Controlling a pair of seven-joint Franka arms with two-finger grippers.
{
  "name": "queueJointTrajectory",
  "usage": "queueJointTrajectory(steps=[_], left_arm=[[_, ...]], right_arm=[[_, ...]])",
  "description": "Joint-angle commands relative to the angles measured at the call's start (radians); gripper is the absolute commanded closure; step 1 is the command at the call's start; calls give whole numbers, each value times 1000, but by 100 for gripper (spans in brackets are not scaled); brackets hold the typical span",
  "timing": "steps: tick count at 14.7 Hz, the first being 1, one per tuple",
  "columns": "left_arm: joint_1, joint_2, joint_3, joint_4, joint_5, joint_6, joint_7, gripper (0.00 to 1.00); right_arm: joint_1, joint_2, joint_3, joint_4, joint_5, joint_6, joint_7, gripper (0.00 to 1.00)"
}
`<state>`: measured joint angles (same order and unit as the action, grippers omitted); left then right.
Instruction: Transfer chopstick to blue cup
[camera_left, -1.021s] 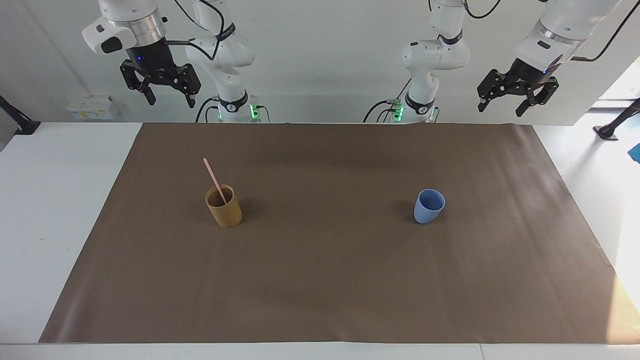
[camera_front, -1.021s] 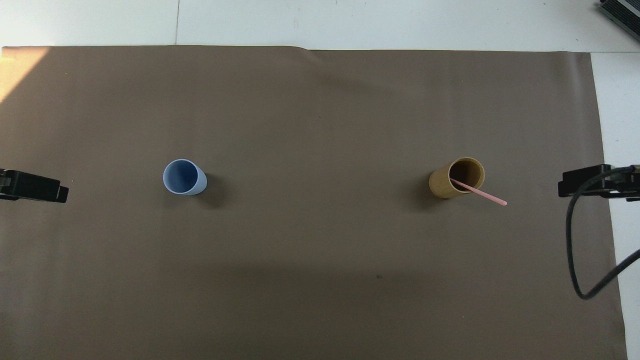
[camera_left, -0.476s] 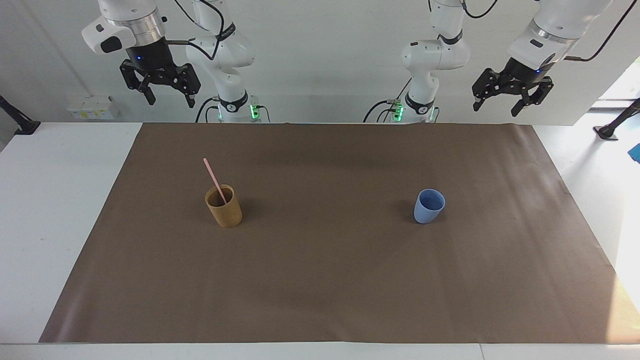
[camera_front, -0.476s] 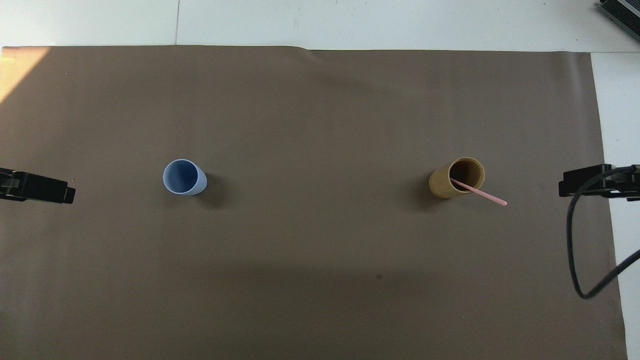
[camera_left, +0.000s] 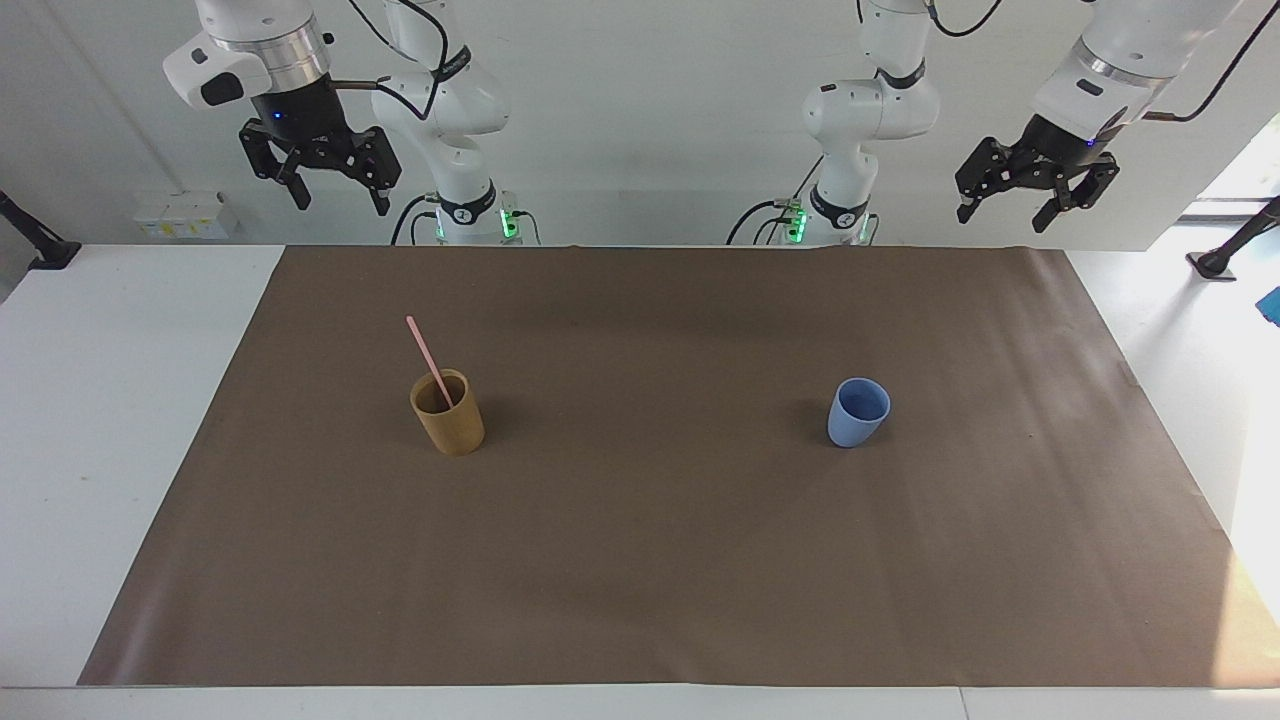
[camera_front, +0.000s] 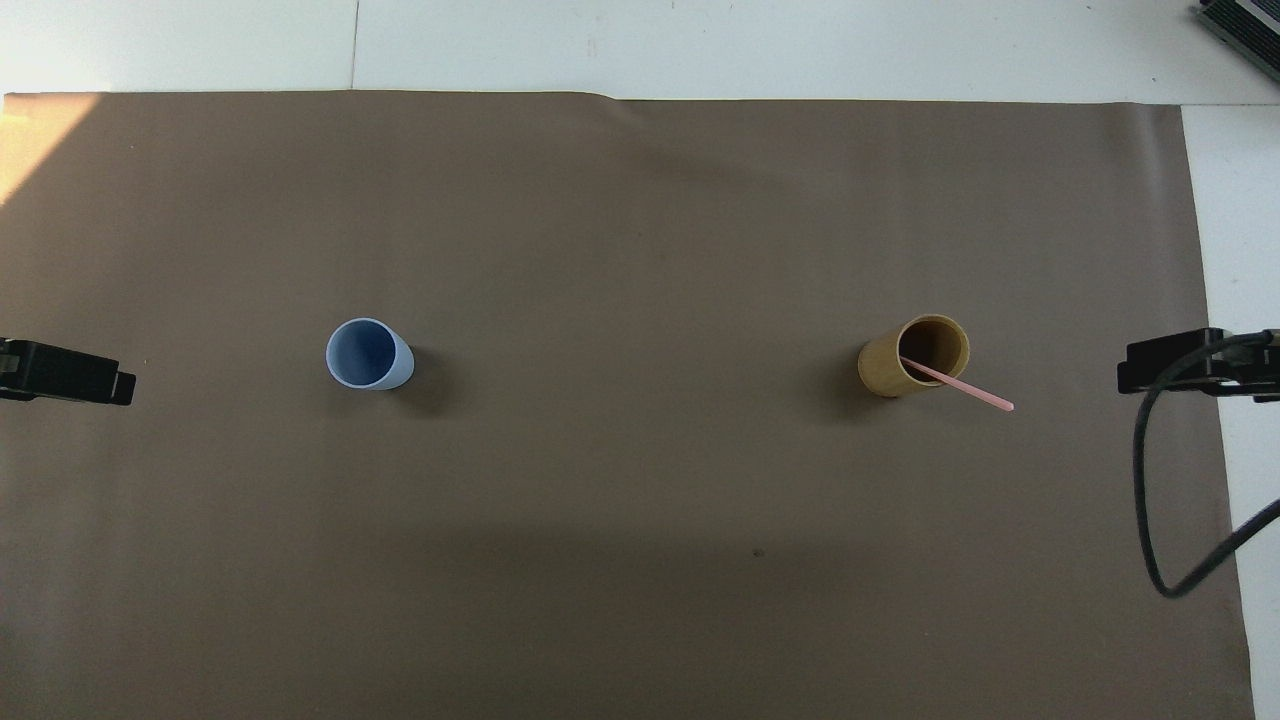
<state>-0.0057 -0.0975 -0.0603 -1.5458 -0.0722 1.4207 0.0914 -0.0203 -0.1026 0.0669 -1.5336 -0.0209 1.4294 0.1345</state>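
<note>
Brown mat bears blue cup; chopstick leans in tan cup.

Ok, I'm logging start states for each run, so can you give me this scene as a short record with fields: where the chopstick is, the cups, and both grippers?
chopstick: standing tilted in the tan cup, upper end leaning out over the rim
tan cup: upright on the brown mat, toward the right arm's end
blue cup: upright on the mat, toward the left arm's end, nothing in it
left gripper: open, raised over the left end of the mat, holding nothing
right gripper: open, raised over the right end of the mat, holding nothing
task state: transfer not yet begun
</note>
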Motion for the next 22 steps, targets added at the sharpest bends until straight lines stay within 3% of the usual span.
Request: queueJointTrajectory(steps=[1, 5, 9, 14, 19, 20, 22], left_arm=[[21, -24, -3, -40, -9, 36, 16, 0], [20, -10, -3, -202, -9, 228, -2, 0], [-13, 56, -6, -396, -9, 564, -85, 0], [-75, 226, -6, -407, -9, 747, -251, 0], [-88, 234, -7, -502, -9, 839, -259, 0], [-86, 237, -7, -508, -11, 849, -249, 4], [-86, 234, -7, -527, -11, 850, -245, 54]], right_arm=[[-18, -22, 2, -28, 21, 23, -26, 0], [-18, -22, 2, -28, 21, 23, -26, 0], [-18, -22, 2, -28, 21, 23, -26, 0], [-18, -22, 2, -28, 21, 23, -27, 0], [-18, -22, 2, -28, 21, 23, -26, 0], [-18, -22, 2, -28, 21, 23, -26, 0], [-18, -22, 2, -28, 21, 23, -26, 0]])
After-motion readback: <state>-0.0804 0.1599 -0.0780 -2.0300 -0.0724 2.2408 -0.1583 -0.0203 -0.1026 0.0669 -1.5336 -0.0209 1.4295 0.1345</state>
